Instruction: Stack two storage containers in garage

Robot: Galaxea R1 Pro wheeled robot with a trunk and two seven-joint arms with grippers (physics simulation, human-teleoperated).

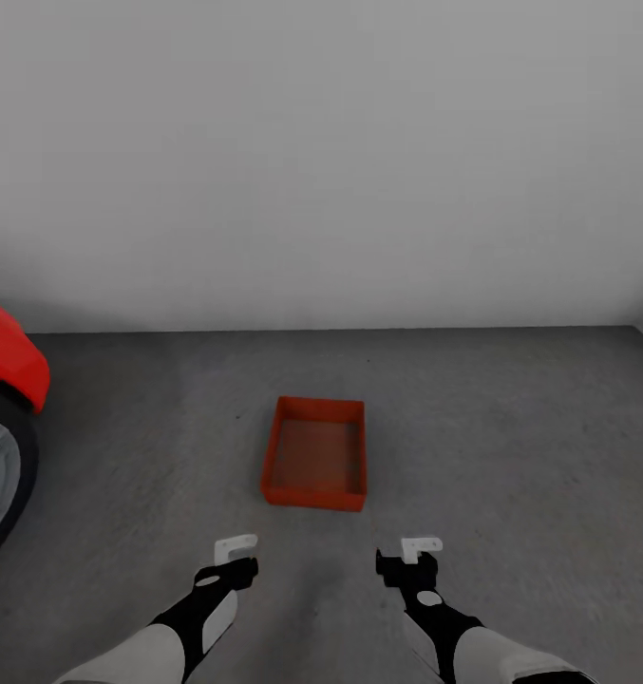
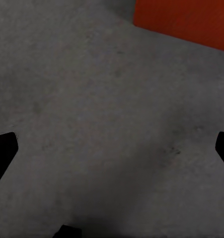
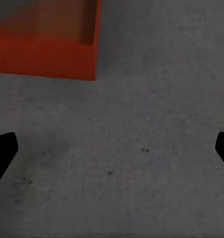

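Both sets of jaws are hanging released, gripping nothing: the left gripper (image 1: 236, 554) and right gripper (image 1: 408, 556) are hovering over the concrete floor (image 1: 511, 427). Just ahead, one storage container (image 1: 315, 465) is sitting on the floor near the white wall (image 1: 321, 152). A red car (image 1: 6, 366) is being cut off at left.

Bare floor (image 1: 511, 427) lies open all around the storage container (image 1: 315, 452); the red car (image 1: 3, 380) blocks the far left, the wall (image 1: 321, 161) behind.

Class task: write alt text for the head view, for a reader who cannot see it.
An orange-red open-top storage container sits on a dark grey concrete floor. Both hands, left and right, are open and empty just short of it; part of a red car shows at left.
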